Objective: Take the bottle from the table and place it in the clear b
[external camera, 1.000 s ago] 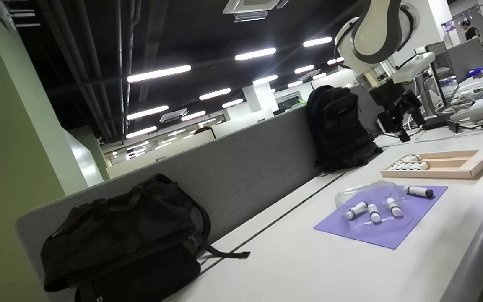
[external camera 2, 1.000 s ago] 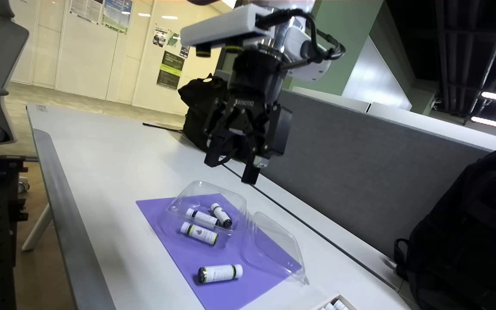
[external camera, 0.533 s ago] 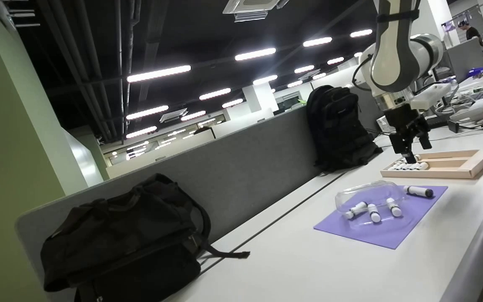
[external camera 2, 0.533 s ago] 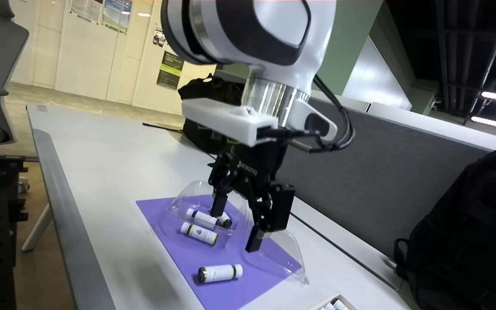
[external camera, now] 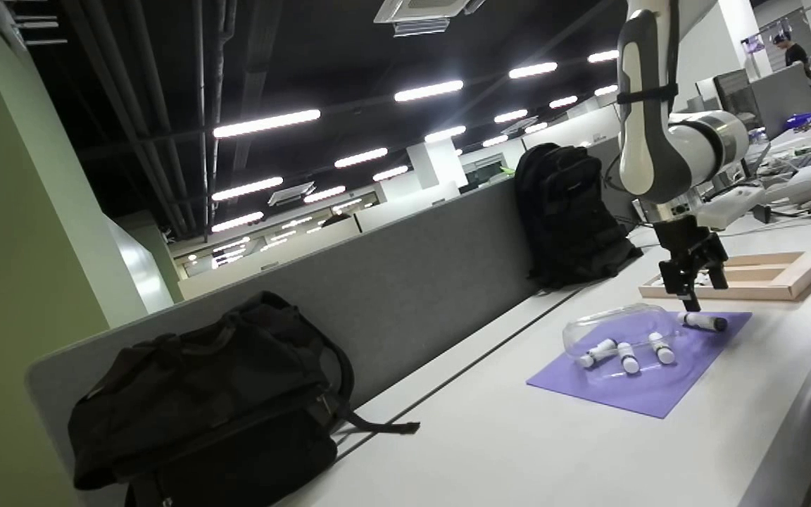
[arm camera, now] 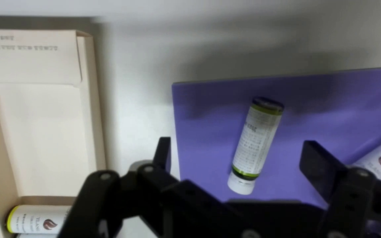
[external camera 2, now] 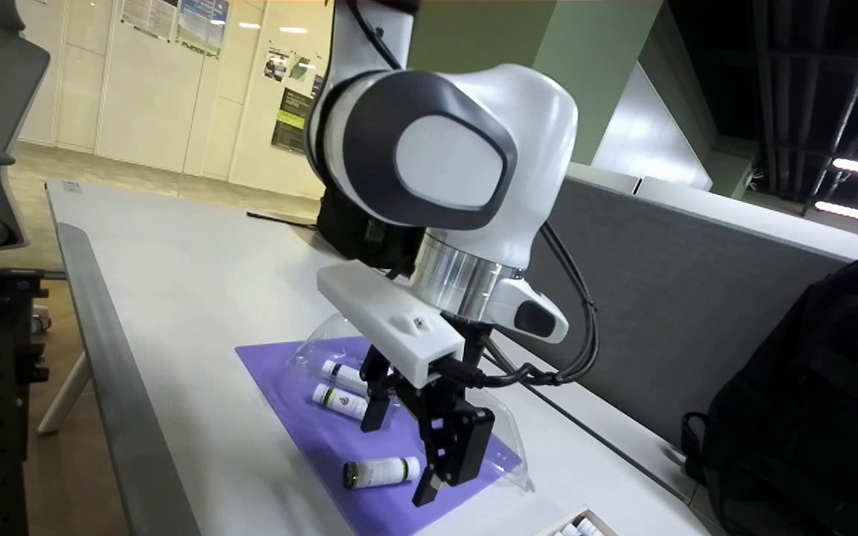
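Observation:
A small white-labelled bottle [arm camera: 256, 142] with a white cap lies on its side on the purple mat [arm camera: 203, 132]. It also shows in both exterior views [external camera: 702, 322] [external camera 2: 377, 473]. My gripper [arm camera: 238, 153] is open above it; in the wrist view the bottle lies between the spread fingers, untouched. In the exterior views the gripper [external camera: 705, 296] [external camera 2: 399, 460] hangs just above the bottle. A clear plastic clamshell box [external camera: 588, 331] stands open on the mat with several bottles [external camera: 629, 359] in it. The arm hides part of the box [external camera 2: 515, 447] in an exterior view.
A beige divided tray [external camera: 771, 282] holding several bottles stands beside the mat; its edge shows at left in the wrist view [arm camera: 93, 115]. A grey partition [external camera: 434, 282] runs along the table's back. Two black backpacks [external camera: 208, 394] [external camera: 574, 211] lean against it.
My gripper has come down from high above the table to just above the lone bottle on the mat. It stays open. The bottles and the box have not moved.

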`<state>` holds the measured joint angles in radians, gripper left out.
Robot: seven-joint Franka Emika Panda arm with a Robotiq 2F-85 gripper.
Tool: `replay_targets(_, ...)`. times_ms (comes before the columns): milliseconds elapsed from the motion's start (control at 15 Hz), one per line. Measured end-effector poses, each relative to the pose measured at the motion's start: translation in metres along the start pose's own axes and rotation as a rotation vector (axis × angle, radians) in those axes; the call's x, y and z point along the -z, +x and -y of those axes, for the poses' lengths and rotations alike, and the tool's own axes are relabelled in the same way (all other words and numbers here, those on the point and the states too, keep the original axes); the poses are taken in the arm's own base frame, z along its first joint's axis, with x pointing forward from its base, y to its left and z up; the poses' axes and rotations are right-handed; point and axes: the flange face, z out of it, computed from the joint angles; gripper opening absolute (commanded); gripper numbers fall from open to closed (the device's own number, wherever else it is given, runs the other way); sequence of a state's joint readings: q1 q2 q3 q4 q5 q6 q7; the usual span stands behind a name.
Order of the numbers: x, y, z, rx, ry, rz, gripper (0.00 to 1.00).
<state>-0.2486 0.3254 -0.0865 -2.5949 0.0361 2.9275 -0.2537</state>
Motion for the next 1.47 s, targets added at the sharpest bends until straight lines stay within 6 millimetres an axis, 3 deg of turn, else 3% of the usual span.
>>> replay_targets(133,-0.009,0.009,0.004,0.012,0.006,0.002,1.00)
replay_targets(200,-0.013,0.013,0.006,0.018,0.009,0.004,0.75)
replay_targets(333,-0.019,0.019,0.010,0.029,0.014,0.007,0.69)
replay_targets(933,-0.022,0.028,0.007,0.019,0.023,-0.004,0.03)
replay_targets(1467,-0.022,0.029,-0.007,-0.087,0.080,0.037,0.07)
